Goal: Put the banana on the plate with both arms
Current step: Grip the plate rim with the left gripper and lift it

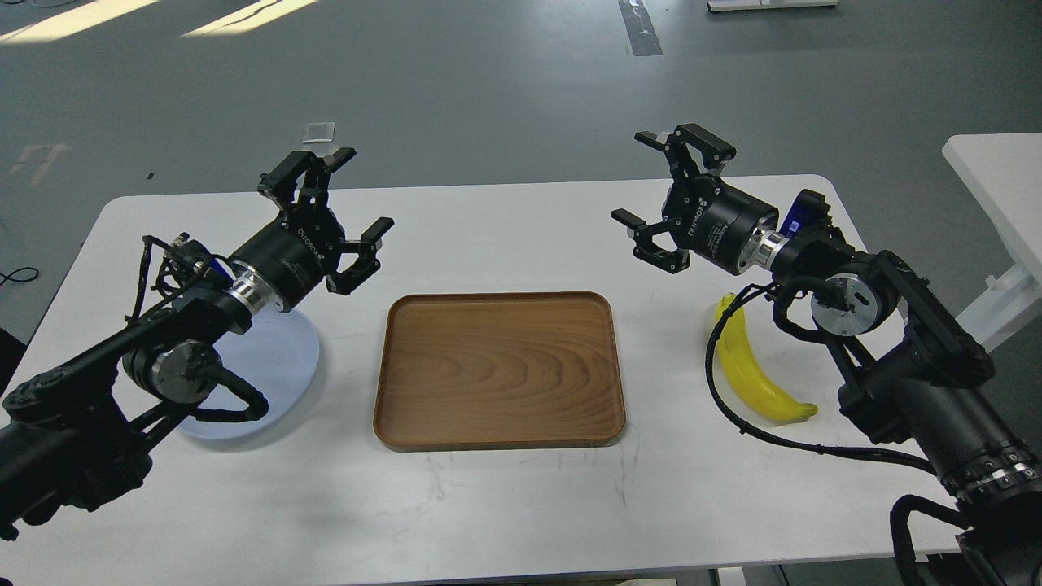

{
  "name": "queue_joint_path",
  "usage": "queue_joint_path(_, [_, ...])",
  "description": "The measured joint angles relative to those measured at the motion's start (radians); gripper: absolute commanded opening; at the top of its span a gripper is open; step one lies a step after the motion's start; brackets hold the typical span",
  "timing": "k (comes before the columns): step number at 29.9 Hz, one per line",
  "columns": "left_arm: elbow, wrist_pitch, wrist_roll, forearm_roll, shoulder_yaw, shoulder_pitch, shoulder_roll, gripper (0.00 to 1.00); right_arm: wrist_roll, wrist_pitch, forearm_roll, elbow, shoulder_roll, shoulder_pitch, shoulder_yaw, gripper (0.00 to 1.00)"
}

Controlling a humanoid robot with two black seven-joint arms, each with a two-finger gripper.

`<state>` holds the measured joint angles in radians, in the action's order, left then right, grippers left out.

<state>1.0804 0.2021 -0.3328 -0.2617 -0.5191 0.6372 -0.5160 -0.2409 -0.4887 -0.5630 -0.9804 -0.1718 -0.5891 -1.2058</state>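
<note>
The yellow banana (753,370) lies on the white table (505,236) at the right, partly crossed by a black cable. The pale blue plate (277,366) lies at the left, partly hidden behind my left arm. My left gripper (330,212) is open and empty, held above the table just beyond the plate. My right gripper (663,191) is open and empty, held above the table up and left of the banana's far end.
A brown wooden tray (498,370) lies in the middle of the table between plate and banana. A second white table (997,187) stands at the far right. Grey floor lies beyond the table's far edge.
</note>
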Motion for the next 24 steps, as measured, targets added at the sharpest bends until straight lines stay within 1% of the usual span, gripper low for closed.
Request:
queue_joint_path(2, [0.005,-0.071,-0.001,-0.159,0.005,0.006,-0.036,0.98,0.0,0.0,0.0,0.0,0.0,0.0,0.0,1.0])
queue_joint_path(5, [0.022,-0.133,-0.003,-0.412,0.01,0.007,-0.089,0.98,0.0,0.0,0.0,0.0,0.0,-0.001,0.0,1.0])
queue_joint_path(9, [0.058,-0.237,-0.003,-0.783,0.017,-0.001,-0.216,0.98,0.001,0.0,0.0,0.0,0.001,0.0,-0.004,1.0])
queue_joint_path(11, [0.061,-0.29,-0.003,-0.89,0.046,-0.008,-0.255,0.98,0.001,0.0,0.0,0.0,0.002,0.001,-0.004,1.0])
queue_joint_path(12, [0.059,-0.334,-0.003,-0.94,0.083,-0.017,-0.277,0.98,0.002,0.0,0.0,0.0,0.004,0.001,-0.004,1.0])
queue_joint_path(16, [0.038,-0.519,-0.003,-1.049,0.256,-0.045,-0.351,0.98,0.002,0.0,0.0,-0.002,0.014,0.002,-0.004,1.0])
queue_joint_path(18, [0.007,-0.582,-0.003,-1.061,0.338,-0.047,-0.362,0.98,0.002,0.0,0.0,-0.006,0.017,0.004,-0.003,1.0])
queue_joint_path(21, [-0.058,-0.625,-0.003,-1.063,0.41,-0.049,-0.361,0.98,0.002,0.0,0.0,-0.008,0.019,0.012,-0.001,1.0])
queue_joint_path(24, [-0.108,-0.634,-0.006,-1.062,0.425,-0.049,-0.342,0.98,0.002,0.0,0.0,-0.01,0.02,0.016,-0.001,1.0])
